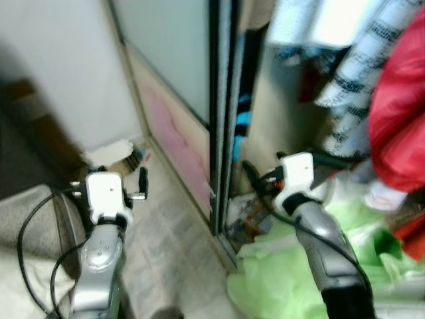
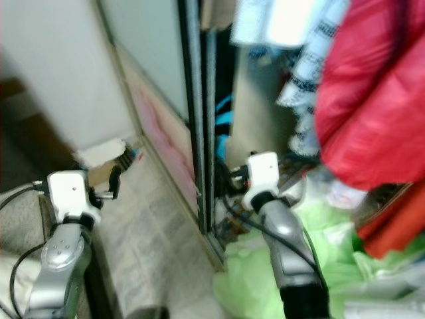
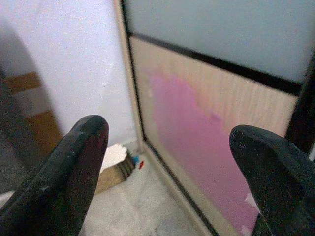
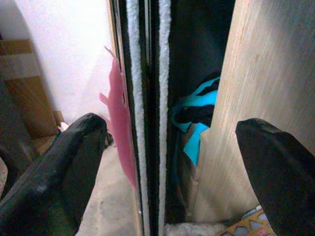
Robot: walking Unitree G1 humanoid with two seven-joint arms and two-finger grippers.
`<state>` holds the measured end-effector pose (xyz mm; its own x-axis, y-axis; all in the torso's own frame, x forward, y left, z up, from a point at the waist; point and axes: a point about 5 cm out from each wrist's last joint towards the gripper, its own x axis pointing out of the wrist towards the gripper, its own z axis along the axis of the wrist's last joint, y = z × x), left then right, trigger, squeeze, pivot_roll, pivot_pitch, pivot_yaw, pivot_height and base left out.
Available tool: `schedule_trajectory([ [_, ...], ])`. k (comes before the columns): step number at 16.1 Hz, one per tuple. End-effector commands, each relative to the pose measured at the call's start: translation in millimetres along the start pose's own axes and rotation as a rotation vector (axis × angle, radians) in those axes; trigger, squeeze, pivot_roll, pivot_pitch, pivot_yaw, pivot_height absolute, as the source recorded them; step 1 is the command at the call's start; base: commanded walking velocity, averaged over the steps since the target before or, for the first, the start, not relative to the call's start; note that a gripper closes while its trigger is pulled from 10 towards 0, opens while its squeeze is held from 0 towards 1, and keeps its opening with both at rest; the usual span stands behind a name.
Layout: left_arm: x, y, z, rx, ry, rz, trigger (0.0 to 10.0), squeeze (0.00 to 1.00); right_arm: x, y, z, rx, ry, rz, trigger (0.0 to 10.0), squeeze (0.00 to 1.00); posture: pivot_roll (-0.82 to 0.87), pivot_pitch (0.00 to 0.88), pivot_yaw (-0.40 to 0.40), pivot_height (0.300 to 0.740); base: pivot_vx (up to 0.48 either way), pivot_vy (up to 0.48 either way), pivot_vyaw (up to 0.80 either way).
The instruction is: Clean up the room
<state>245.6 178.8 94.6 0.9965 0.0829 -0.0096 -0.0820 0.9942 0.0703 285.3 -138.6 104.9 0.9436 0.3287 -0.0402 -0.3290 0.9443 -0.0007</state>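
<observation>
A: Where the tiled floor (image 1: 166,219) meets the wardrobe, what stands there?

B: A sliding door (image 1: 174,100), frosted pane above, pale wood-grain below with a pink patch, in a black frame. Its edge shows white fuzzy sealing strips in the right wrist view.

A: And the grippers?

B: The left gripper (image 3: 167,162) faces the door's lower panel, fingers wide apart, empty. The right gripper (image 4: 172,167) points into the dark gap beside the door edge, fingers likewise spread, empty.

A: What needs tidying?

B: A light green cloth (image 1: 299,266) heaped on the floor at the wardrobe's foot, a red garment (image 1: 398,113) hanging above, something turquoise (image 4: 197,118) inside the gap. All blurred; details are unclear.
</observation>
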Motion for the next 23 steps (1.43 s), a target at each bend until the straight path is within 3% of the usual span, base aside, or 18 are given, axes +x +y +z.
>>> schedule_trajectory([
  [1,-0.8,4.8,3,0.014,-0.014,0.035,10.0,0.00,4.5,2.7,2,0.009,0.002,0.027,10.0,0.00,-0.07,0.000,-0.056,0.740,0.000,0.000,0.00],
  [4,-7.4,3.1,2,-0.032,-0.017,0.055,10.0,0.00,12.9,5.3,4,-0.003,0.008,0.072,10.0,0.00,-0.04,0.000,-0.096,0.740,0.000,0.000,0.00],
  [9,-7.0,4.4,3,-0.034,-0.025,0.054,10.0,0.00,15.6,9.0,5,-0.003,-0.005,0.083,10.0,0.00,-0.05,0.000,-0.080,0.740,0.000,0.000,0.00],
  [14,-2.7,1.3,3,-0.017,-0.011,0.024,10.0,0.00,13.1,4.8,6,0.000,-0.022,0.038,10.0,0.00,-0.07,0.000,-0.044,0.740,0.000,0.000,0.78],
  [23,-1.7,1.5,5,0.004,-0.016,0.029,10.0,0.00,15.6,6.6,4,-0.006,-0.019,0.048,10.0,0.00,-0.06,0.000,-0.048,0.740,0.000,0.000,0.80],
])
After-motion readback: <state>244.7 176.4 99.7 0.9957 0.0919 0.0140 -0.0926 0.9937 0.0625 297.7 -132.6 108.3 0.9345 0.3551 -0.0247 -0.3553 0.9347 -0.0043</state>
